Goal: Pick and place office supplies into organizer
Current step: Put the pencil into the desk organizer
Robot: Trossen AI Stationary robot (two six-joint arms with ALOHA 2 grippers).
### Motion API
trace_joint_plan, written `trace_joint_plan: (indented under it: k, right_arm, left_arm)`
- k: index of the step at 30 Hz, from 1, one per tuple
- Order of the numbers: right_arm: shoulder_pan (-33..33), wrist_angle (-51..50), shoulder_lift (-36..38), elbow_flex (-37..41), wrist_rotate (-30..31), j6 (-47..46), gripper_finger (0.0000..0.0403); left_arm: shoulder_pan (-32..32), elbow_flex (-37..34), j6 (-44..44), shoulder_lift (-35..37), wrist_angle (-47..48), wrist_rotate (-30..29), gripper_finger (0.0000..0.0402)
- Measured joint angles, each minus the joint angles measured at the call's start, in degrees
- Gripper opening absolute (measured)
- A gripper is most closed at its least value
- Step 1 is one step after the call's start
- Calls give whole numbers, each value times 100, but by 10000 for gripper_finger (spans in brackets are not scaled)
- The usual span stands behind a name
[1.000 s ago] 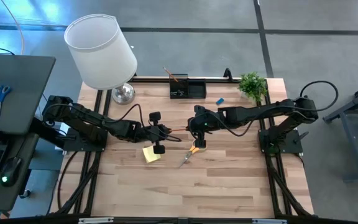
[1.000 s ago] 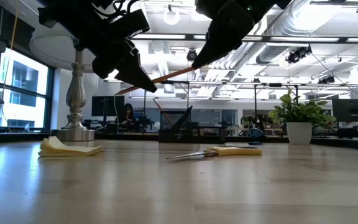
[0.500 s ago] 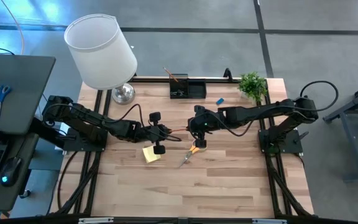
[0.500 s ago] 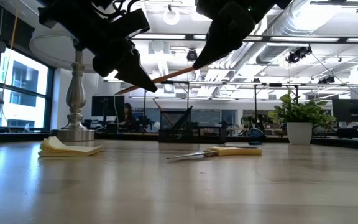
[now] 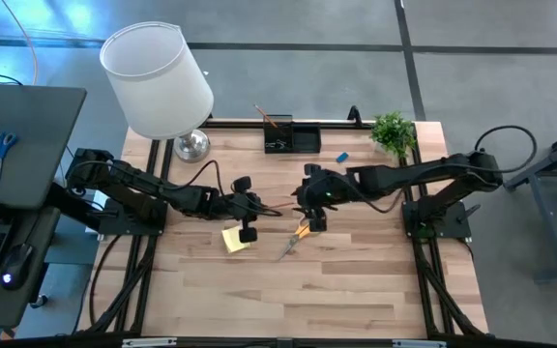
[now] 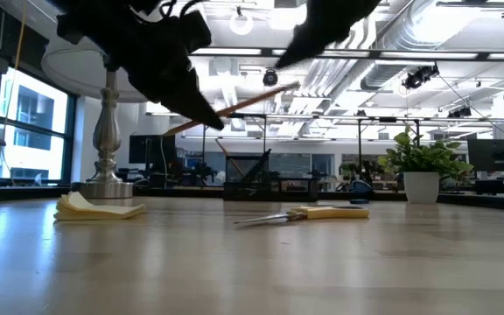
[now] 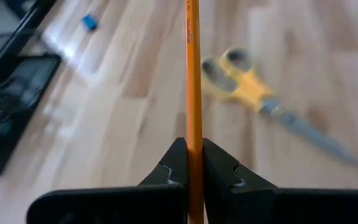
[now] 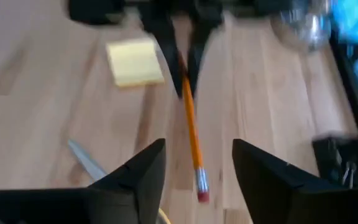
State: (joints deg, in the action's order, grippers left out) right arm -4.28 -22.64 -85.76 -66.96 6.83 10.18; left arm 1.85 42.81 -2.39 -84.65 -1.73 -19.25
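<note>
Table [image 5: 356,290] of pale wood carries the black organizer [image 5: 292,139] at its far edge, well apart from both arms. Nearer the middle lie the yellow sticky-note pad [image 5: 236,239] and the orange-handled scissors [image 5: 296,236], flat on the wood. Above them the left gripper [image 7: 191,163] is clamped on a thin orange pencil [image 7: 192,81] — held off the table, its eraser end pointing toward the right gripper [image 8: 196,163]. That one's fingers stand apart, just clear of the pencil's tip. A small blue eraser [image 5: 342,157] sits near the organizer.
</note>
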Motion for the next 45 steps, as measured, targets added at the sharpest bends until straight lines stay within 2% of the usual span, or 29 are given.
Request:
trace_joint_plan:
  k: [3, 6, 10, 13, 17, 19, 22, 30, 39, 45]
  right_arm:
    - [-264, 48, 384, 5, 292, 263, 193]
    - [-446, 545, 839, 219, 383, 398, 191]
    - [-426, 2106, 1308, 1074, -113, 405, 175]
    - [-236, 3450, 1349, 1907, -429, 356, 159]
    - [65, 5443, 1060, 2743, -966, 216, 142]
    - [202, 6316, 799, 2931, -1331, 111, 137]
    - [341, 7069, 380, 2954, -1808, -21, 134]
    - [344, 7126, -458, 2352, -2328, 130, 147]
    - [344, 7003, -511, 2201, -2448, 146, 189]
    - [335, 6998, -511, 2201, -2750, 249, 195]
  left_arm:
    - [89, -334, 21, 1, -918, 189, 0]
    - [93, -796, -73, 1, -1975, 369, 0]
    - [77, -1443, -90, 1, -3562, 542, 0]
    - [76, -1833, -103, 1, -4680, 849, 0]
    - [79, -1991, -112, 1, -4987, 978, 0]
    - [78, -1991, -112, 1, -4984, 966, 0]
    - [74, -1989, -112, 1, -4980, 962, 0]
    - [79, -1989, -115, 1, -4923, 966, 0]
    - [78, -1989, -238, 1, -4913, 964, 0]
    - [82, -1988, -241, 1, -4914, 982, 0]
